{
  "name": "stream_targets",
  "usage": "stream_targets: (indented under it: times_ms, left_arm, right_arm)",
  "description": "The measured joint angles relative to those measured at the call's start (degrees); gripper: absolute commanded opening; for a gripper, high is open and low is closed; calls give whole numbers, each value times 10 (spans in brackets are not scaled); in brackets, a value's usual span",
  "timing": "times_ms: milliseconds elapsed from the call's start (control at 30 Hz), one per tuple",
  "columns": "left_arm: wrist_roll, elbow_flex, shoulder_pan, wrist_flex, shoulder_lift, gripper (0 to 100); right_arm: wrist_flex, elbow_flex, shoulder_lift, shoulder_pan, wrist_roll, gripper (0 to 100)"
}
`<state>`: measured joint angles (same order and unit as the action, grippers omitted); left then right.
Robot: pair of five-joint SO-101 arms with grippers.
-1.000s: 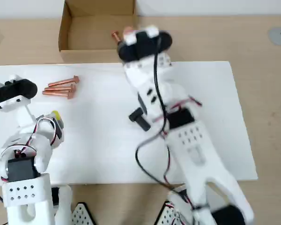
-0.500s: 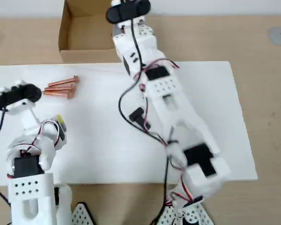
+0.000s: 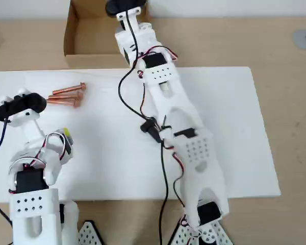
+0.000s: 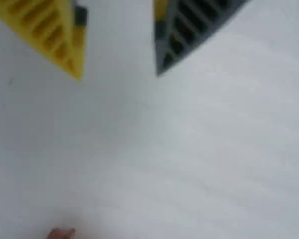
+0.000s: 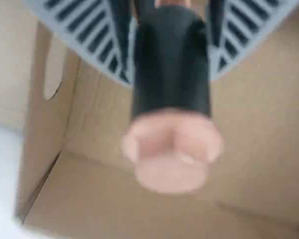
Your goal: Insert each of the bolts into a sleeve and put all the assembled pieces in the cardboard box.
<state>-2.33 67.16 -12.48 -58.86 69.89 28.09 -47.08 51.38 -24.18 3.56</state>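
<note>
Step in hand: delivery of one assembled piece (image 5: pixel 172 124) to the cardboard box (image 5: pixel 45 124). The piece is a black sleeve (image 5: pixel 172 64) with a copper bolt (image 5: pixel 172 149) seated in it, head end projecting beyond the fingertips. Your right gripper (image 5: pixel 172 50) is closed on the sleeve, one finger on each flank, so the piece hangs in line with the jaws. The floor and side walls of the box lie directly beneath the gripper, apart from the piece; judged from this, the piece is inside the box opening but not yet set down.

The next move calls for you to part the fingers and let the piece fall to the box floor, then lift clear of the walls.

Three loose bolts (image 3: pixel 66 95) lie on the white mat (image 3: pixel 234 127) near your left gripper (image 4: pixel 118 69), beside it and not between its fingers. That gripper stands wide apart and holds nothing.
</note>
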Motion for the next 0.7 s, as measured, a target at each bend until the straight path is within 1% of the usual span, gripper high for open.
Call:
stream_targets:
  times_ms: [133, 267, 533, 600, 700]
  left_arm:
    - [0, 0, 0, 0, 0, 112]
    - [0, 0, 0, -1, 0, 112]
    - [0, 0, 0, -11, 0, 112]
    - [0, 0, 0, -11, 0, 112]
    - [0, 0, 0, -11, 0, 112]
  right_arm:
    - [48, -108, 72, 0, 0, 12]
    - [91, -182, 117, 2, 0, 15]
    - [162, -240, 156, 12, 0, 18]
    - [168, -244, 156, 11, 0, 41]
    - [171, -244, 156, 11, 0, 104]
